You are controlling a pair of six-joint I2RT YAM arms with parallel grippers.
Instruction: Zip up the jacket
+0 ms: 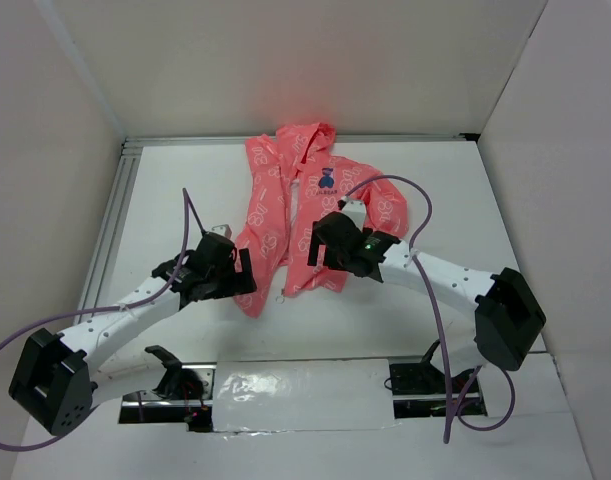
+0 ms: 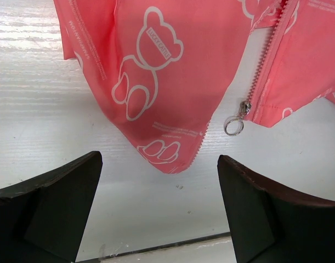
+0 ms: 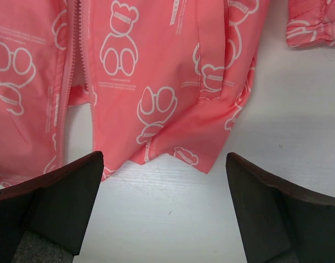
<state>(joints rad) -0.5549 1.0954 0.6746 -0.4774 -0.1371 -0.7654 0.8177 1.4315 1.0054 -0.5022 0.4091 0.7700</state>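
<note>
Now the jacket (image 1: 270,200) is spread out unzipped on the tabletop (image 1: 455,200), with its two front halves parted at the bottom. The left end effector (image 2: 159,205) is held wide open and empty just past the jacket's hem, near the zipper pull (image 2: 233,126), and the right end effector (image 3: 164,205) is held open and empty at the hem of the other half. The zipping seems not yet begun, so next the two bottom ends must be brought together and the pull gripped.
</note>
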